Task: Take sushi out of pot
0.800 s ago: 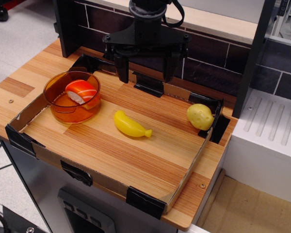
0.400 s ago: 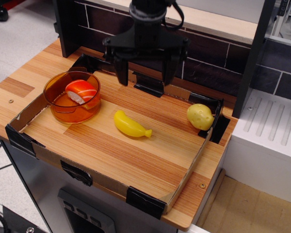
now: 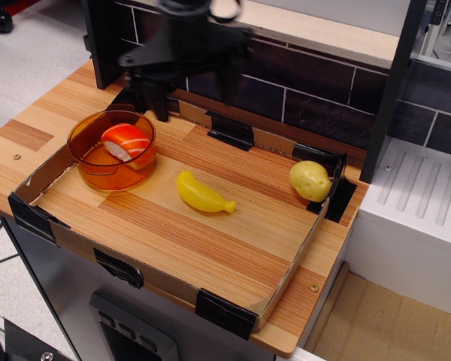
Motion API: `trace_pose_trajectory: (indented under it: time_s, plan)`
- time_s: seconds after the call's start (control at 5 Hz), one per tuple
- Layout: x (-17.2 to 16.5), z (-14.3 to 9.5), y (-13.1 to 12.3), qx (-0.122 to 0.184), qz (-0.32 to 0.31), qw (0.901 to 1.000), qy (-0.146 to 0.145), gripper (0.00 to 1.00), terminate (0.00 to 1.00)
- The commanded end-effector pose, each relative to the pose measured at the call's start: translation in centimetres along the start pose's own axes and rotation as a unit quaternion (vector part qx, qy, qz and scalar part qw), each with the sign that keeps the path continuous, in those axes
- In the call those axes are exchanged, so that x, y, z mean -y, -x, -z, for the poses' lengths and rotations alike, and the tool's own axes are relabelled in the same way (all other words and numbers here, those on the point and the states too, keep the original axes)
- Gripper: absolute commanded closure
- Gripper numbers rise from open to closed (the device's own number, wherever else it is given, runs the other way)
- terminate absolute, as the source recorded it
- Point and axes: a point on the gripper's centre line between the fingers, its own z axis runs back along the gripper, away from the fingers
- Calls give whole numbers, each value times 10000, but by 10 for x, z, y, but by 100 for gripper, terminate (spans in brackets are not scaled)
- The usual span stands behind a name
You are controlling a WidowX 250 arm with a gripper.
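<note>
The black jaws (image 3: 186, 94) hang spread apart with nothing between them, blurred, above the back edge of the desk (image 3: 210, 248). The sushi (image 3: 125, 141) lies inside the orange pot (image 3: 90, 169), just below and slightly left of the jaws, not touched by them. A yellow banana (image 3: 203, 193) lies well below the jaws, nearer the camera. A pale potato (image 3: 310, 180) sits far off to the right of them.

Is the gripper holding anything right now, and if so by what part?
Nothing. The gripper hangs empty above the table; the sushi lies untouched in the pot.
</note>
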Motion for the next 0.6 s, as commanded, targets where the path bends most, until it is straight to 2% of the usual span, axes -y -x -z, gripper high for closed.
trace_pose_trajectory:
  time_s: [0.0, 0.2, 0.4]
  plan:
    - [-43, -11, -42, 6, -2011, 9780, -547, 0, 0]
    - [-61, -3, -46, -344, -2608, 9625, -661, 0, 0]
    - [-71, 10, -52, -397, -2938, 9538, -491, 0, 0]
